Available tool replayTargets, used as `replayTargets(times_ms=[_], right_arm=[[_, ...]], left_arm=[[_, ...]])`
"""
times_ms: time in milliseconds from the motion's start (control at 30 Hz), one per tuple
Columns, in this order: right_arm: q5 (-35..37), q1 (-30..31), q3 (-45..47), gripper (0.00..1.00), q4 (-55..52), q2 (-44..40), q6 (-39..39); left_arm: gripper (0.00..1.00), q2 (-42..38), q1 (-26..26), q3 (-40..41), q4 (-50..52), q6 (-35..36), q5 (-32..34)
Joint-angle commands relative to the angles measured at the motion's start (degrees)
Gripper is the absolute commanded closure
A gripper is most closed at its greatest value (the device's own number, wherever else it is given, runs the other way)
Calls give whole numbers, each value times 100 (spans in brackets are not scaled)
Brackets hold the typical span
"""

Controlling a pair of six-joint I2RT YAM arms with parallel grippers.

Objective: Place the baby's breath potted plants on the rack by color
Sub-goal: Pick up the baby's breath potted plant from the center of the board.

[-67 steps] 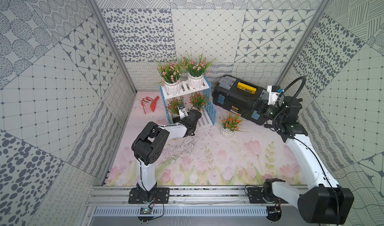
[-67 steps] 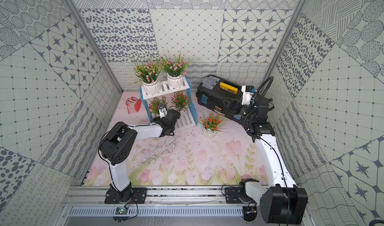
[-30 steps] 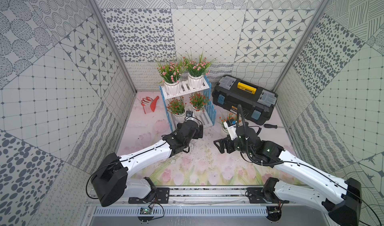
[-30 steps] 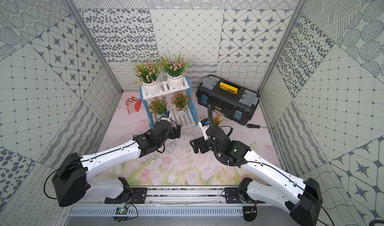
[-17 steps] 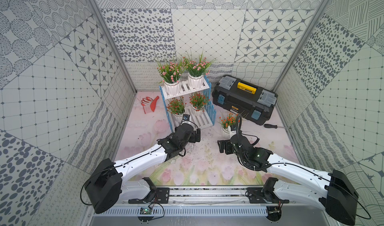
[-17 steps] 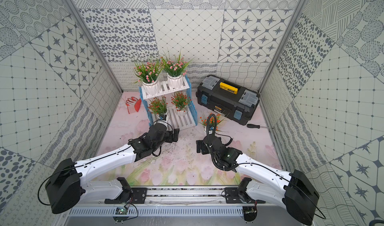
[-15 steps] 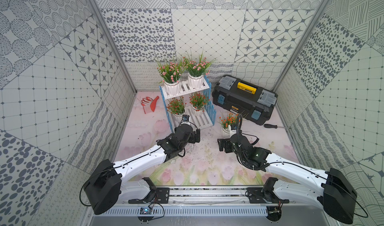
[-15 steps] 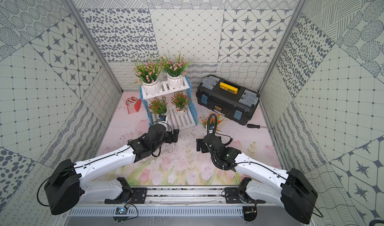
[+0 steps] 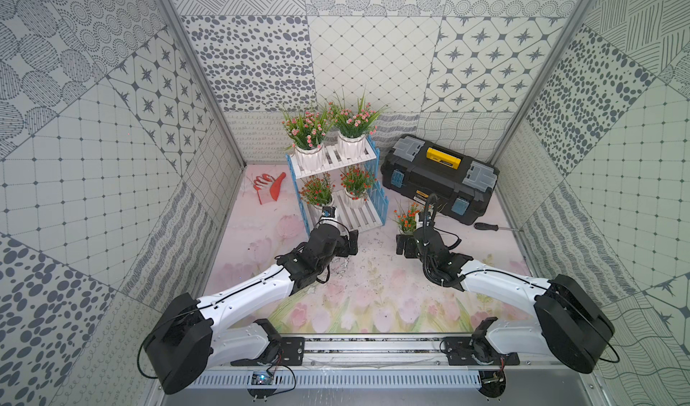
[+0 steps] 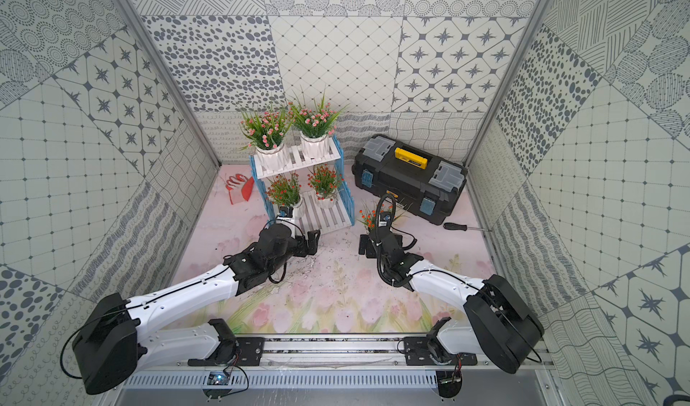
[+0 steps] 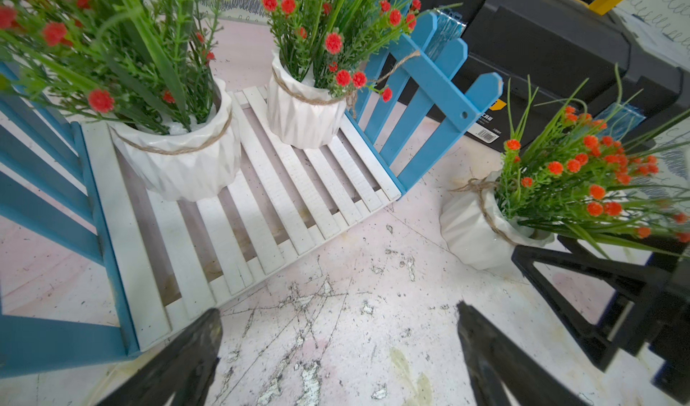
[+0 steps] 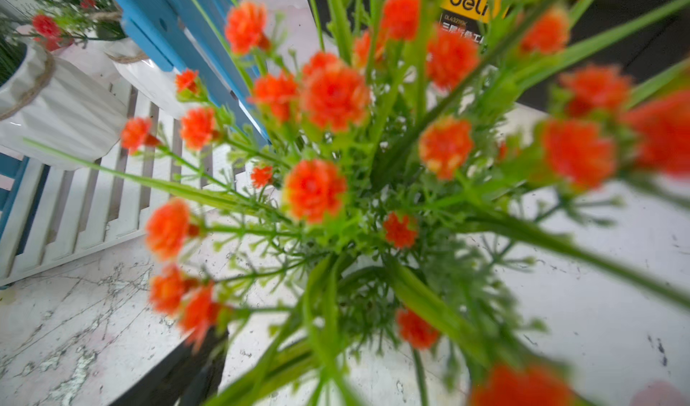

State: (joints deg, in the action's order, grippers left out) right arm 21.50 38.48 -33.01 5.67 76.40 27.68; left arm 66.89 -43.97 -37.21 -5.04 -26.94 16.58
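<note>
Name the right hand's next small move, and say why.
Likely ease the right hand forward until its open jaws straddle the white pot of the orange-red plant. That plant alone stands on the table, beside the rack, whose lower shelf already holds that colour, with bare slats in front.

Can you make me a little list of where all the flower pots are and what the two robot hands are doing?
rack top shelf: two pink plants, upright on the rack
rack lower shelf: two orange-red plants, upright
table: one loose orange-red plant, upright, between the rack and the black toolbox
left gripper: open, empty, over the table in front of the rack
right gripper: open, right at the loose plant's pot, no grip seen
left to do: probably the loose plant goes on the lower shelf
</note>
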Motion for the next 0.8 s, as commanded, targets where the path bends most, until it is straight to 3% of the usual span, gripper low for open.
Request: replayTargets(times_ms=[0, 400, 767], right_arm=[[-17, -78, -122, 2, 564, 193, -170], [-16, -388, -107, 2, 1480, 887, -360], [-139, -570, -367, 2, 1690, 1382, -483]], left_arm=[[2, -133, 34, 55, -283, -35, -120], [2, -355, 29, 188, -274, -119, -67], [2, -450, 37, 210, -235, -100, -1]])
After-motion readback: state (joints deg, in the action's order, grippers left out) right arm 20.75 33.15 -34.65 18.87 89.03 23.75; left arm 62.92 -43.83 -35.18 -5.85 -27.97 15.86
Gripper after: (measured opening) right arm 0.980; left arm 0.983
